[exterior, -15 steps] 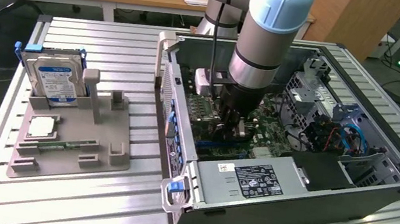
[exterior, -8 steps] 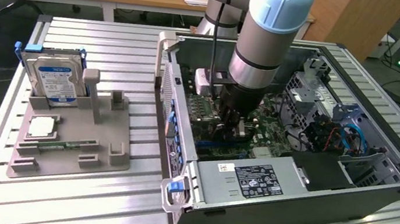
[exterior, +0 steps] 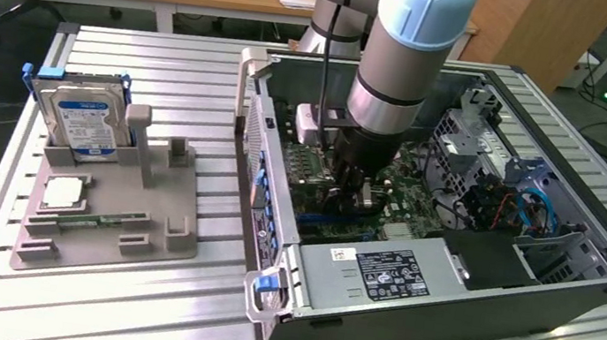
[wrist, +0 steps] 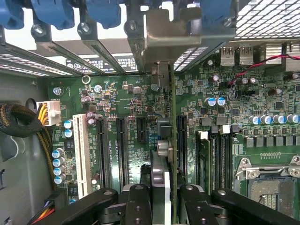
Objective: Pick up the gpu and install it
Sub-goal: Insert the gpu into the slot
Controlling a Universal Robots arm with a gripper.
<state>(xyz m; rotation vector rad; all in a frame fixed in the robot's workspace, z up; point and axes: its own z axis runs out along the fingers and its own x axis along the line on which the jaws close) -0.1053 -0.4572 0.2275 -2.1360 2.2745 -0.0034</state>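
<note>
Green motherboard (wrist: 140,108) fills the floor of the open computer case (exterior: 572,288); the arm (exterior: 409,51) reaches down into it from above.

Wrist view: the tool (wrist: 160,199) is clamped on the gpu (wrist: 161,140), which stands on edge between the black fingers (wrist: 136,206) and runs away from the camera toward the case's rear wall. Its silvery bracket (wrist: 173,37) sits up among the blue slot clips (wrist: 51,14). The card lies along the board beside the dark expansion slots (wrist: 121,150) – whether its edge is seated in one I cannot tell. A white slot (wrist: 81,154) lies further to the side, well apart from the card.

Exterior view: the tool (exterior: 345,196) is deep in the case and the card itself is hard to make out under it. This view gives the surroundings instead – the power supply (exterior: 378,274) close on the near side, the drive cage with blue cables (exterior: 530,211) toward the exterior view's right, the case wall tight on the exterior view's left. Room around the wrist is narrow.

On the slatted worktop (exterior: 81,308), well apart from the case, a grey fixture (exterior: 112,215) holds a hard drive (exterior: 82,117) upright.
</note>
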